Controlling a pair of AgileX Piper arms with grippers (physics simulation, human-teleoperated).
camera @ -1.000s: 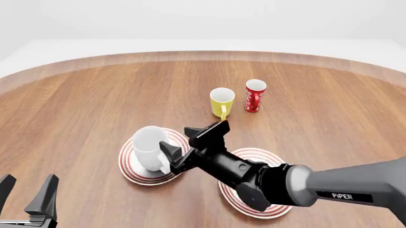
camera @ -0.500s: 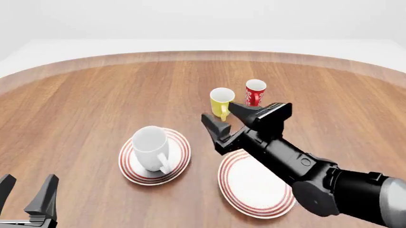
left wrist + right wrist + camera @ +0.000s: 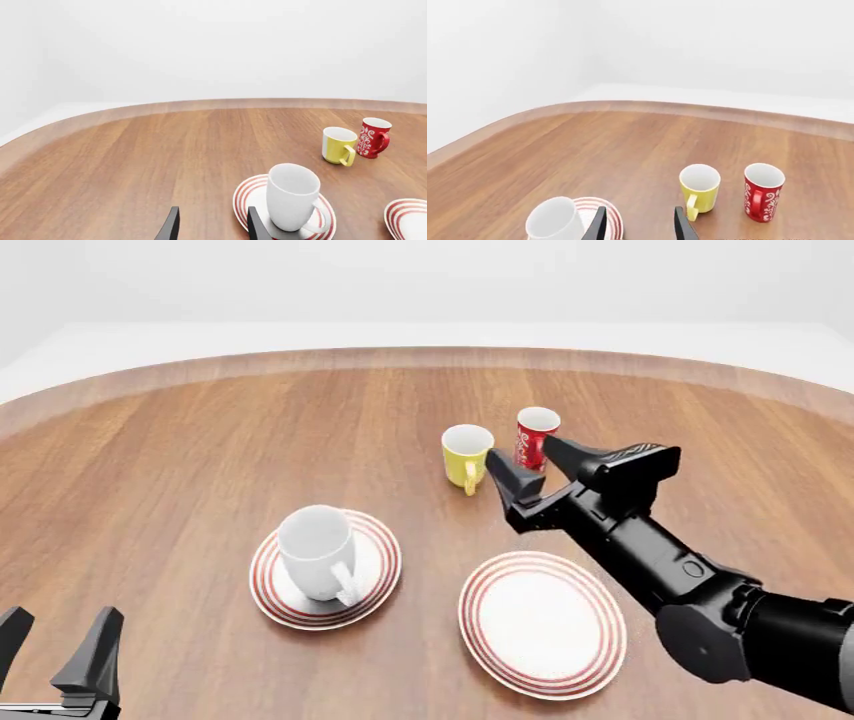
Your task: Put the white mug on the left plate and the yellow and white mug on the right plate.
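The white mug (image 3: 316, 550) stands upright on the left plate (image 3: 382, 542), its handle toward the near side. The right plate (image 3: 543, 623) is bare. Farther back, the yellow and white mug (image 3: 467, 455) sits on the wood beside a red patterned mug (image 3: 537, 440). My right gripper (image 3: 521, 453) hovers open just near of these two mugs, holding nothing. In the right wrist view the yellow and white mug (image 3: 699, 185) lies a little ahead of the open right gripper (image 3: 638, 225). My left gripper (image 3: 60, 625) is open at the near left corner, and the white mug (image 3: 292, 197) shows in its wrist view.
The red patterned mug (image 3: 762, 191) stands close to the yellow one, a small gap between them. The round wooden table (image 3: 174, 460) curves away at the back edge. In the left wrist view, the left plate (image 3: 243, 195) lies just off the left gripper (image 3: 212, 225).
My right gripper has pulled away from the white mug, leaving it on the left plate, and has swung right and farther back toward the yellow mug. The left arm has stayed still.
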